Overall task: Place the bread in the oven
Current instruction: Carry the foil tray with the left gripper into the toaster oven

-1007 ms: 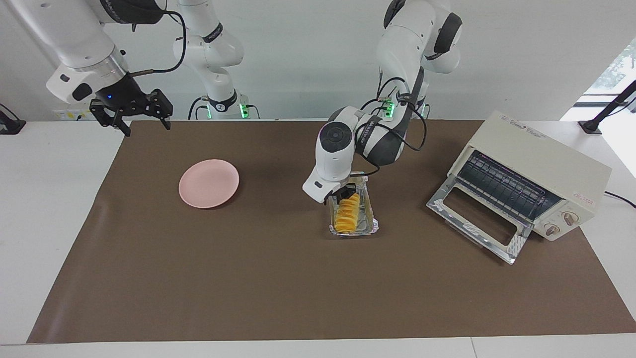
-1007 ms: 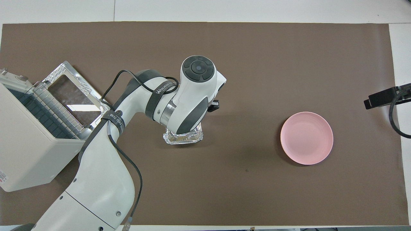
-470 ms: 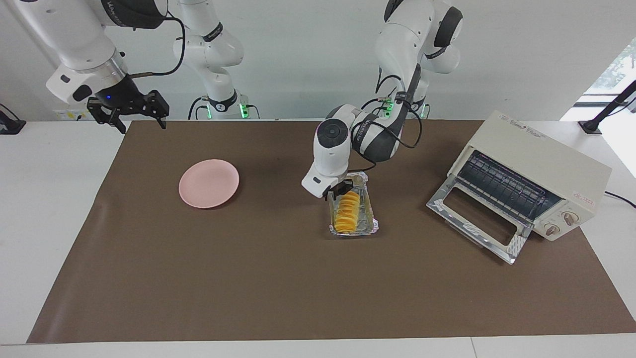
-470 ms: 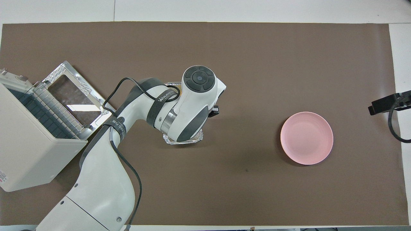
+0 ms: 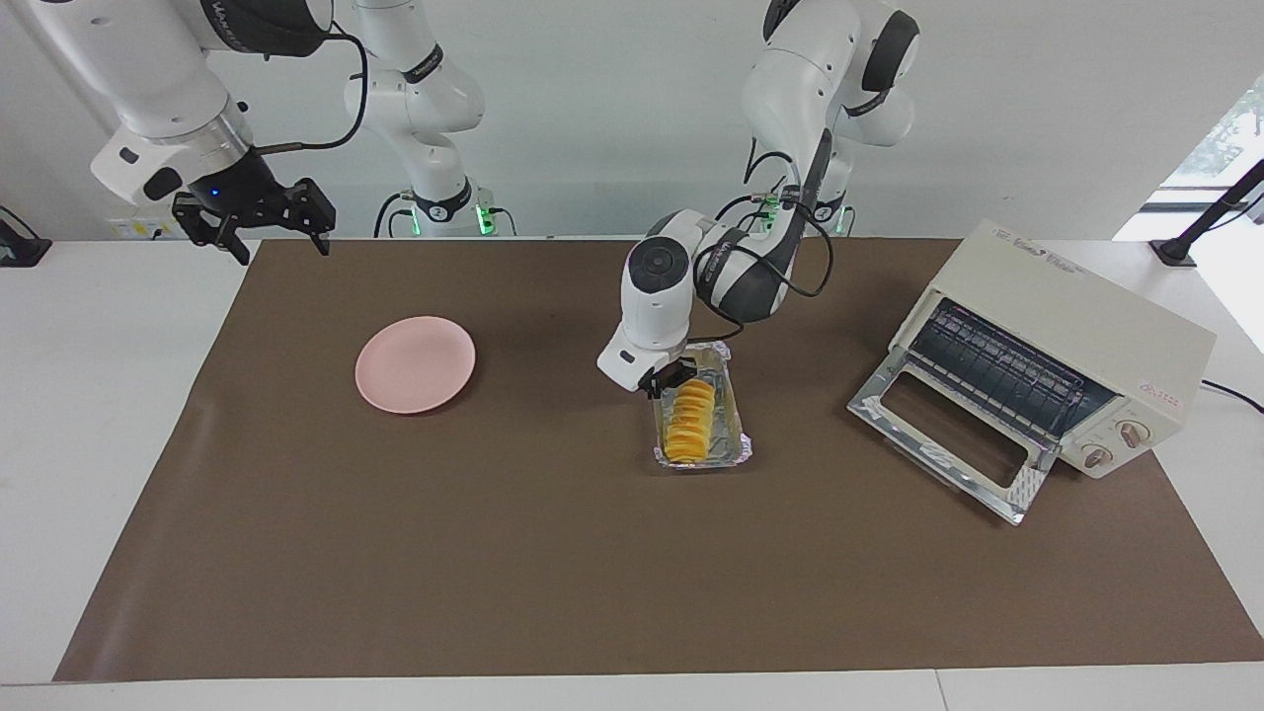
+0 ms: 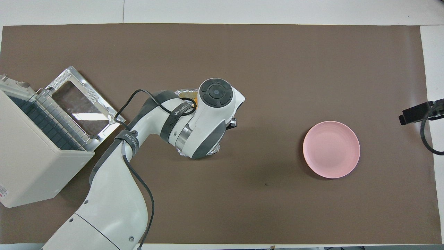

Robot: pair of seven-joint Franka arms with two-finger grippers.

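The bread (image 5: 688,423), a yellow-orange ridged loaf, lies in a silver foil tray (image 5: 739,451) in the middle of the mat. My left gripper (image 5: 671,379) hangs low over the end of the tray nearer to the robots, at the loaf's end; its fingers are closing on the tray's rim. In the overhead view the left arm covers most of the tray (image 6: 215,149), and only a sliver of bread (image 6: 193,100) shows. The cream-white oven (image 5: 1071,321) stands at the left arm's end, its glass door (image 5: 948,434) dropped open. My right gripper (image 5: 255,233) waits open in the air over the mat's corner.
A round pink plate (image 5: 415,363) lies on the brown mat (image 5: 494,553) toward the right arm's end. The oven's wire rack (image 5: 997,367) shows inside the opening. The oven's power cable (image 5: 1234,393) trails off the table's end.
The left gripper has drawn back only a little toward the robots, still at the loaf's nearer end. The bread stays in the tray. The right gripper barely shifted.
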